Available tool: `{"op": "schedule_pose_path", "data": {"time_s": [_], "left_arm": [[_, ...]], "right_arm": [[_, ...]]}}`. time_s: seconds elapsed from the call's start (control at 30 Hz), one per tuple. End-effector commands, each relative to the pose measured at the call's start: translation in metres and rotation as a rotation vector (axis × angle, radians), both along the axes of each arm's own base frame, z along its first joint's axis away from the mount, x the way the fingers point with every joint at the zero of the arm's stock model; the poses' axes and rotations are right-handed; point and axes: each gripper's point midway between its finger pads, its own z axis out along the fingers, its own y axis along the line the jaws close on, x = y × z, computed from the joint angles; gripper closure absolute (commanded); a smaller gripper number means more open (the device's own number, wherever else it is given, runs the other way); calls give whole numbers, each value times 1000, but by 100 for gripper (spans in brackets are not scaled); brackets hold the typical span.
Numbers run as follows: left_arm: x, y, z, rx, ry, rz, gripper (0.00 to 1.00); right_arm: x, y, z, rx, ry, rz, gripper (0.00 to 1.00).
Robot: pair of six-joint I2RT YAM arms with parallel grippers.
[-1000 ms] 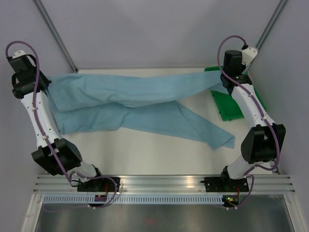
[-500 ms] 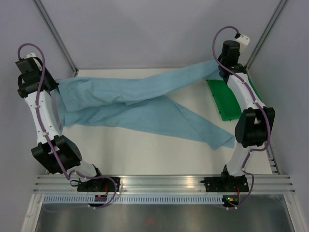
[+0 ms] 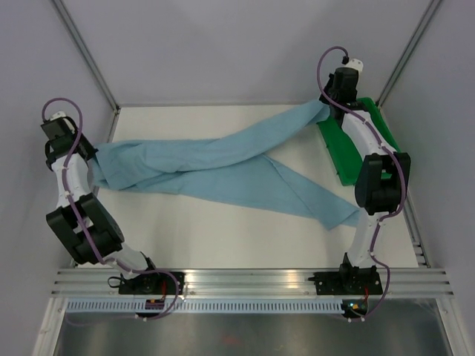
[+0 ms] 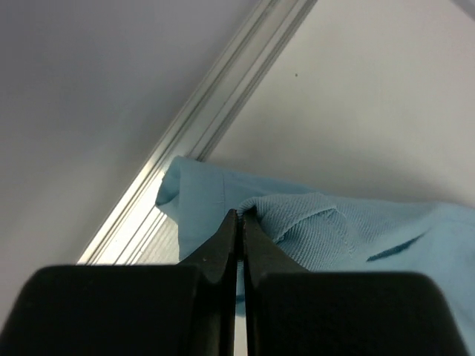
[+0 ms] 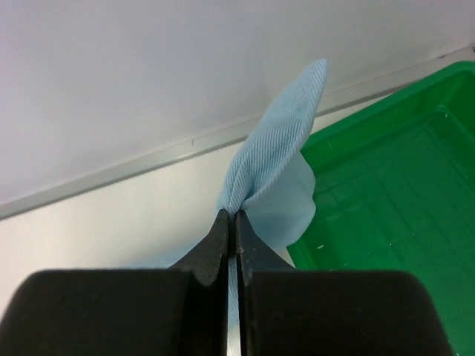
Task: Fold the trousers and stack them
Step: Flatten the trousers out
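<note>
The light blue trousers [image 3: 215,165] lie stretched across the table, the two legs crossing in the middle. One leg end rests flat at the right front [image 3: 338,213]. My left gripper [image 3: 90,157] is shut on the waist end at the far left; its wrist view shows the cloth [image 4: 319,222] pinched at the tips [image 4: 240,215]. My right gripper [image 3: 332,105] is shut on the other leg's end at the back right, lifted off the table. In the right wrist view the cloth [image 5: 278,167] stands up from the closed tips [image 5: 232,215].
A green plastic tray [image 3: 360,152] lies at the right back, under the right arm; it also fills the right of the right wrist view [image 5: 401,222]. An aluminium rail [image 4: 200,133] borders the table's left edge. Enclosure walls stand close on both sides.
The left gripper has moved down with the waist. The right gripper has swung further back and left, letting its leg go slacker across the table, so the trousers now stretch diagonally.
</note>
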Motion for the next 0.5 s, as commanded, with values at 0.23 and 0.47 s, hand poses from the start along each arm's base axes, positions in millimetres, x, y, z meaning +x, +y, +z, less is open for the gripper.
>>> {"op": "schedule_pose_path", "data": {"time_s": [0.23,0.47], "left_arm": [[50,33,61,-10,-366,-99,96],[45,27,28,-81,-318,-76,4]], "right_arm": [[-10,32,46,-12,-151,184,100],[11,48,27,20,-45,252,63]]}}
